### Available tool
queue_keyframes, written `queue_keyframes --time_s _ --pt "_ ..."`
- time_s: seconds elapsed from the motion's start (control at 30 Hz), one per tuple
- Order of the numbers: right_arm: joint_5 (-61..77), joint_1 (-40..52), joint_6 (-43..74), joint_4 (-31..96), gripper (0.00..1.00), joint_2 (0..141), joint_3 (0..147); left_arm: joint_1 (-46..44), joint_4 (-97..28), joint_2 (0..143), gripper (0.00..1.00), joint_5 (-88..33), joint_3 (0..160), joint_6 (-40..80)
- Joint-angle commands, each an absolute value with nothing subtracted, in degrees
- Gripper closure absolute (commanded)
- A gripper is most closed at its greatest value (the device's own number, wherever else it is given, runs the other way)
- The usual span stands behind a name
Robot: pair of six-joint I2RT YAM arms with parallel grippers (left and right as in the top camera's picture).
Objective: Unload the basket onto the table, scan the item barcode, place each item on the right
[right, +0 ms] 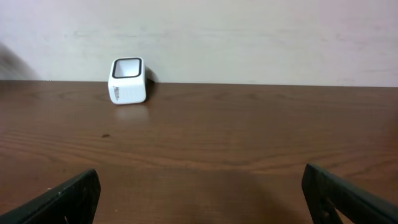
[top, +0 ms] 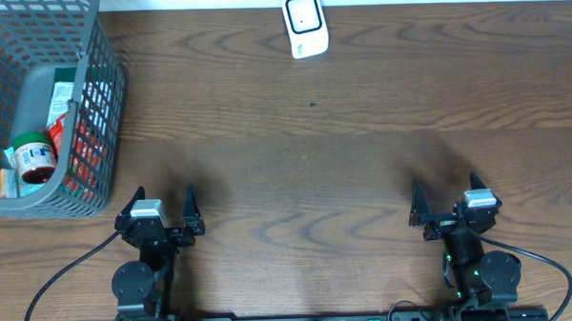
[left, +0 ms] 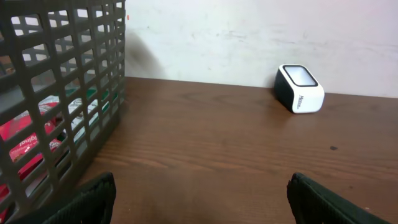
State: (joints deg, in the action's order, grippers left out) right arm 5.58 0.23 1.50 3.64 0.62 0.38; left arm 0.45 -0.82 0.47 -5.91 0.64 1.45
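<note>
The left gripper (top: 164, 197) and right gripper (top: 444, 187) are held wide open and empty. The small jar (top: 33, 158) is kept in the basket (top: 105, 110), well apart from the scanner (top: 305, 24). It looks light, hard and slippery, so its sides should be gripped.

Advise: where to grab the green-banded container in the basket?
Grip the container across its round sides, coming straight down with the left tool. The basket walls block any sideways approach, and it sits close to the near wall.
</note>
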Motion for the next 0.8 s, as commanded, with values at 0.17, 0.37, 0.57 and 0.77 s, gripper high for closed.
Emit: queue_keyframes --time_s 0.17,0.37,0.57,0.77 --pt "5.5 -0.3 1.7 3.9 0.01 0.6 0.3 0.7 -3.4 0.2 0.11 -8.4 0.2 1.1" --pt "5.5 -0.3 1.7 3.9 0.01 0.6 0.3 0.7 -3.4 0.2 0.11 -8.4 0.2 1.1" --pt "5.5 -0.3 1.7 3.9 0.01 0.6 0.3 0.7 -3.4 0.2 0.11 -8.3 0.2 1.1" --pt "5.5 -0.3 1.7 3.9 0.01 0.6 0.3 0.7 -3.4 0.2 0.11 -8.3 0.2 1.1"
